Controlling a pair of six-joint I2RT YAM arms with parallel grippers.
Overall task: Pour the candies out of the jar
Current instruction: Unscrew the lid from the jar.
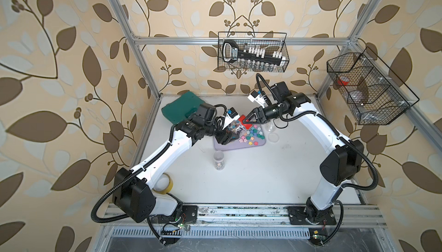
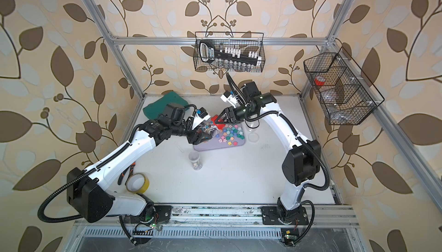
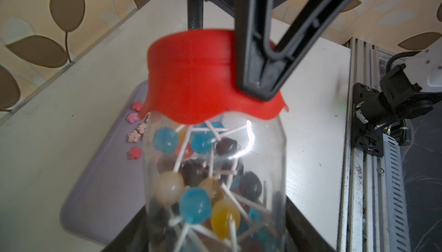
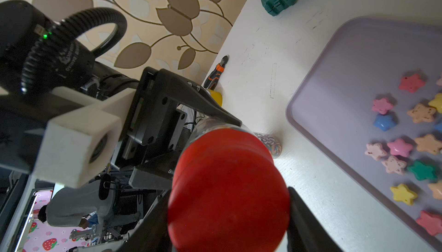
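A clear jar with a red lid is tilted over the lavender tray. It is full of the candies, ball lollipops on white sticks. My left gripper is shut on the jar's body, also seen in a top view. My right gripper is shut on the red lid, one finger on each side of it. One of its black fingers crosses the lid in the left wrist view. Pastel star-shaped candies lie scattered on the tray.
A second clear jar stands upright in front of the tray. Right of the tray are a clear dish and an empty clear jar. A green case, a tape roll and pliers lie at the left. Wire baskets hang on the walls.
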